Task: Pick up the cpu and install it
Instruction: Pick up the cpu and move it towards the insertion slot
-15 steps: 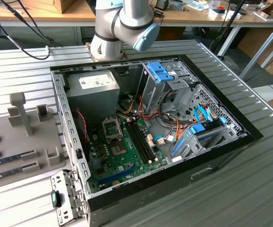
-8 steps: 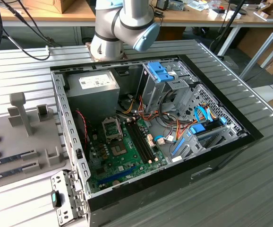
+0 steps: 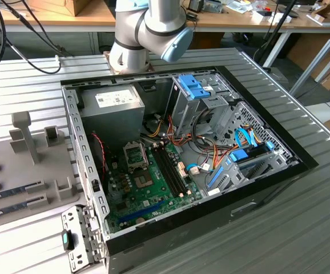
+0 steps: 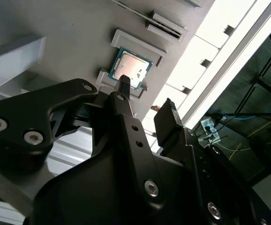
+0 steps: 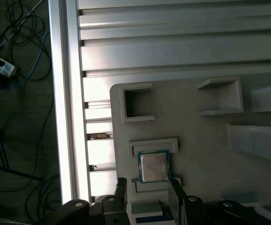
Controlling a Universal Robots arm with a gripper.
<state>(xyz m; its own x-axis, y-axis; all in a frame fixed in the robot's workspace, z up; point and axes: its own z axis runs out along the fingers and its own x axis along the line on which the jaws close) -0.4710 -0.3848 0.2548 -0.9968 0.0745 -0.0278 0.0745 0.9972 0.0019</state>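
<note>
The cpu (image 5: 154, 166) is a small square chip with a silver top and a green rim. It lies flat in a recess of the grey holder plate (image 5: 196, 136), and the second wrist view also shows the cpu (image 4: 130, 69). My gripper (image 5: 148, 190) hovers over it, open, with one black finger on each side of the chip and nothing between them. In the second wrist view the gripper (image 4: 145, 99) has one fingertip (image 4: 124, 83) overlapping the chip's edge. Whether a finger touches the chip I cannot tell.
The open computer case (image 3: 268, 188) lies on the slatted aluminium table (image 3: 33, 85), with the green motherboard (image 3: 148, 197) and its metal socket frame (image 3: 135, 154) inside. The holder plate (image 3: 16, 165) sits at the exterior view's left. The table's edge rail (image 5: 65, 93) runs beside the holder.
</note>
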